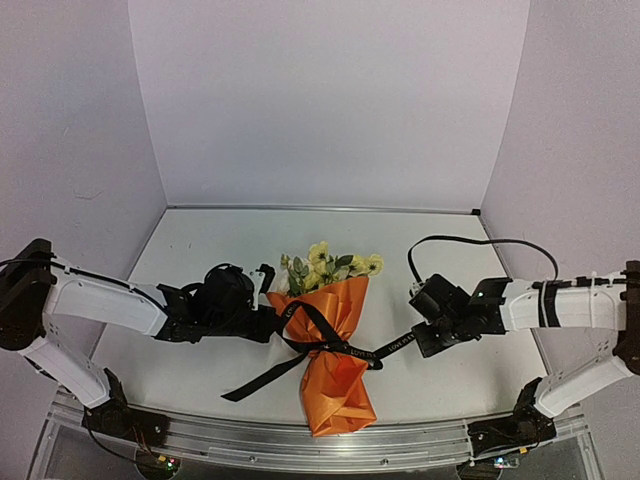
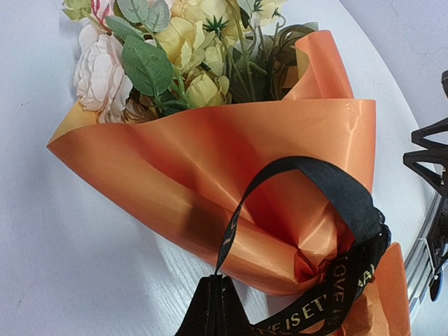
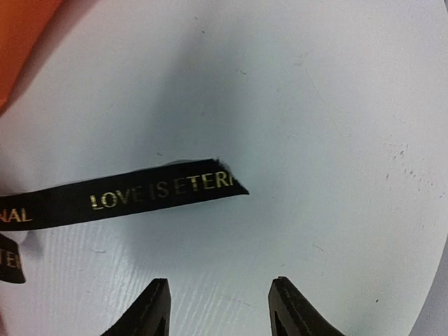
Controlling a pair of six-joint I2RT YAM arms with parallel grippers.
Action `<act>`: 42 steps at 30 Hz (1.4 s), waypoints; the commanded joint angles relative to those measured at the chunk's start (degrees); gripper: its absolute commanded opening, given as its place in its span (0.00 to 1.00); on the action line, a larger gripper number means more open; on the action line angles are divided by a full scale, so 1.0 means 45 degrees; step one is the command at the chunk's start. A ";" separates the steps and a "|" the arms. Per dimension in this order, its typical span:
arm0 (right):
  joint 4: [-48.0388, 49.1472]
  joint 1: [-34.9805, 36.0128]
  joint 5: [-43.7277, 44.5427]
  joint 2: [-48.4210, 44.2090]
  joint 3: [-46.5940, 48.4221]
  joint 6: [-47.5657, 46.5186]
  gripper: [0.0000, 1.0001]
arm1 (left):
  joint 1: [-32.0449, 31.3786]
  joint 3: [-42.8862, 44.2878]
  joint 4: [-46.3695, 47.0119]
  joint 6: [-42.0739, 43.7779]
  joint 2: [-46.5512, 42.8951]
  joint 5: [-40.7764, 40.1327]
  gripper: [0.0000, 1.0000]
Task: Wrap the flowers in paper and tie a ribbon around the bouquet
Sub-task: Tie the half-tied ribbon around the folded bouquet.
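bouquet point(image 1: 335, 350): lies on table point(image 1: 200, 260) at lower centre of overhead frame, narrow end toward bottom edge, wide end toward top.

flowers point(image 1: 325, 265): poke out of wide end, just below frame centre; fill upper centre of left wrist view.

paper point(image 1: 340, 395): wraps stems as a cone; shows heavy creasing at narrow end.

ribbon point(image 1: 345, 347): crosses cone at mid height. forms a loop at left side of cone. sends one tail to lower left across table, the other to the right toward right gripper.

left gripper point(image 1: 272, 322): sits left of centre, just beside cone. clenched on one strand of the loop. at bottom centre of left wrist view, strand rises from between closed fingers point(image 2: 210, 311) and arches over paper.

right gripper point(image 1: 420, 325): sits right of centre, apart from cone. released, grasping nothing. shows both tips spread at bottom edge of right wrist view. cut ribbon end with gold lettering lies flat on table at middle left of that frame, ahead of tips and clear of both.
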 commanded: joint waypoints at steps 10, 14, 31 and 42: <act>0.2882 0.2351 -0.2241 0.0261 -0.0515 -0.0447 0.53 | -0.0069 0.0396 -0.0097 0.0015 -0.0486 -0.0127 0.00; 0.3883 0.2764 -0.1858 0.0774 -0.0527 -0.0322 0.51 | -0.0072 0.0327 -0.0045 -0.0097 -0.0540 -0.0097 0.00; 0.5178 0.3106 -0.0742 0.2273 -0.0256 -0.0318 0.37 | -0.0090 0.0213 -0.0002 -0.0186 -0.0626 -0.0150 0.00; 0.5820 0.3248 -0.0298 0.2849 -0.0235 0.0176 0.16 | -0.0092 -0.0031 -0.0243 -0.0577 -0.0811 -0.0604 0.00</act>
